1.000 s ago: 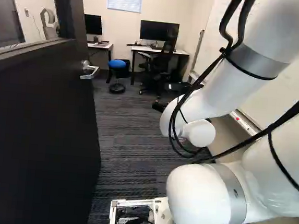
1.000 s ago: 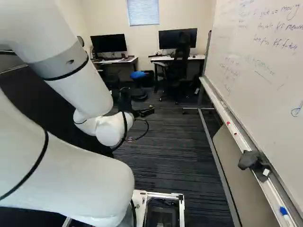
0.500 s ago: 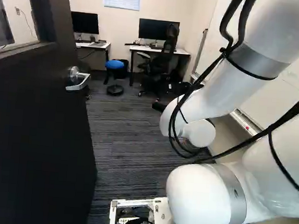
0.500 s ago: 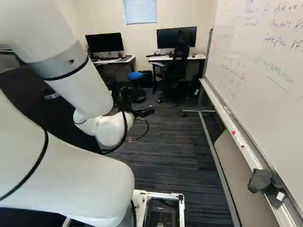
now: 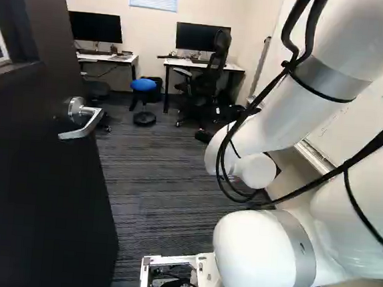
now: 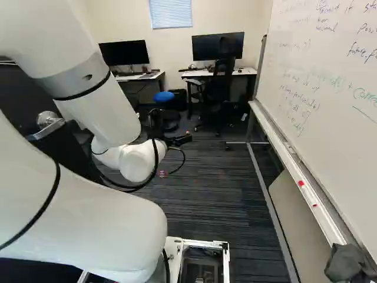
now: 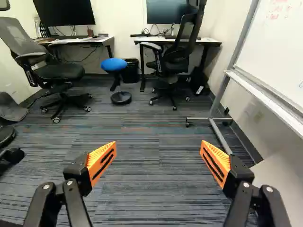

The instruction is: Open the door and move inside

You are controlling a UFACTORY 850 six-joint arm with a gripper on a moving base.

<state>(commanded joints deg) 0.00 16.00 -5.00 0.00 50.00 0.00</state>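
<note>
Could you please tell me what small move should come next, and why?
I would probably ease the base straight ahead: the door stands open on the left, the open gripper holds nothing, and carpet runs ahead between door and whiteboard.

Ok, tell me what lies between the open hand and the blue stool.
In the wrist view, only striped carpet shows between the open hand and the blue stool.
</note>
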